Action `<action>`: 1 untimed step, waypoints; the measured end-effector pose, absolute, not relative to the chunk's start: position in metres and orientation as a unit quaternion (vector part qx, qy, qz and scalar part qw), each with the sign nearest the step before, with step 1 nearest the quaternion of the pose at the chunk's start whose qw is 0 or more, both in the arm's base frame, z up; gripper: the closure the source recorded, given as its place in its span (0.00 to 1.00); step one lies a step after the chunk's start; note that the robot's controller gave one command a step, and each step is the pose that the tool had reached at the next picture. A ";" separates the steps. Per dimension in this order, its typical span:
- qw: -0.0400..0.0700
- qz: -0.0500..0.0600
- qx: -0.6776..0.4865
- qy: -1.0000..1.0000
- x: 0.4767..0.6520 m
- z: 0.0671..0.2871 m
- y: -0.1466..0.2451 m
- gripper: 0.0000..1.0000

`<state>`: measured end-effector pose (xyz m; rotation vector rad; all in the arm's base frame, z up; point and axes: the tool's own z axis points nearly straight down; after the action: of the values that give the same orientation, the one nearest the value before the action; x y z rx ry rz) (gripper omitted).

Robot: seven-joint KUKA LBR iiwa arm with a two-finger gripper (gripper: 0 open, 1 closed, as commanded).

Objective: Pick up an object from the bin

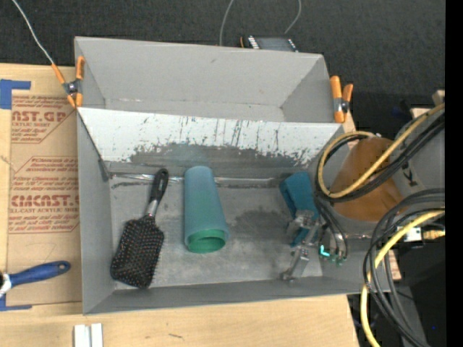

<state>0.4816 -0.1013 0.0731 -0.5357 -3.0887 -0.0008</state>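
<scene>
My gripper [296,260] hangs low over the right front part of the bin floor, close to the right wall. Just behind it, against the right wall, lies a small blue block-like thing [296,191], with its near end touching or hidden by the gripper's body. A teal plastic cup [202,208] lies on its side in the middle of the bin, its open mouth facing the front. It is about a hand's width to the left of the gripper.
A black hairbrush [141,244] lies at the left front of the bin, its handle pointing to the back. The arm with its orange cover and looped cables comes in over the right rim. Bare floor lies between the cup and the gripper.
</scene>
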 end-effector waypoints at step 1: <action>0.003 0.000 -0.171 -0.985 0.482 0.073 -0.101 0.00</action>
<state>0.4816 -0.1013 0.0731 -0.5357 -3.0887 -0.0008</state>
